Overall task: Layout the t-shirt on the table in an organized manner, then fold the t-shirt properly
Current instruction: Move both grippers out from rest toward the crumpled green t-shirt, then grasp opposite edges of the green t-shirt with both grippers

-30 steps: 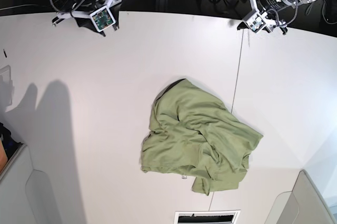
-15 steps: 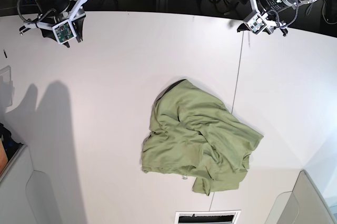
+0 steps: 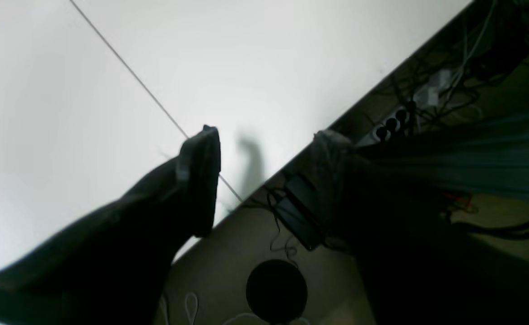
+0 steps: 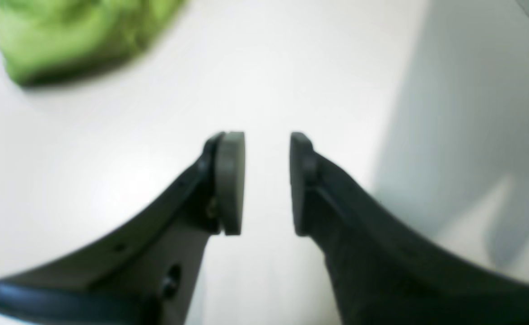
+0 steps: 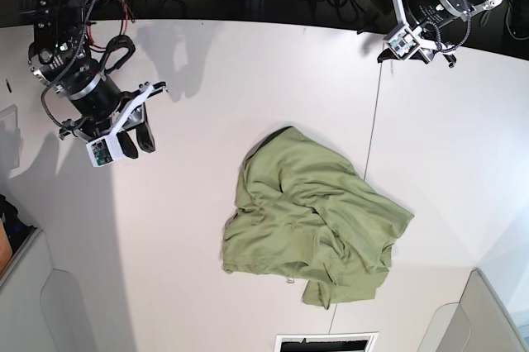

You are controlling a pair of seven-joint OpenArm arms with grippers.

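The olive-green t-shirt point(image 5: 314, 220) lies crumpled in a heap near the middle of the white table point(image 5: 248, 79), across the seam point(image 5: 372, 137). My right gripper point(image 5: 138, 144) hovers over bare table well to the left of the shirt. In its wrist view the right gripper point(image 4: 266, 180) is open with nothing between the pads, and the t-shirt point(image 4: 75, 36) shows blurred at the top left. My left gripper point(image 5: 385, 53) hangs at the table's back edge by the seam. The left gripper point(image 3: 264, 180) is half open and empty.
Cables and a power strip point(image 3: 391, 126) lie on the floor behind the table's back edge. A vent slot point(image 5: 325, 341) sits at the front edge. Grey panels stand at the lower left point(image 5: 50, 302) and lower right point(image 5: 471, 319).
My right arm has come from the back-left edge forward over the table, to the left of the shirt. The left arm shifted only slightly. The shirt has not moved.
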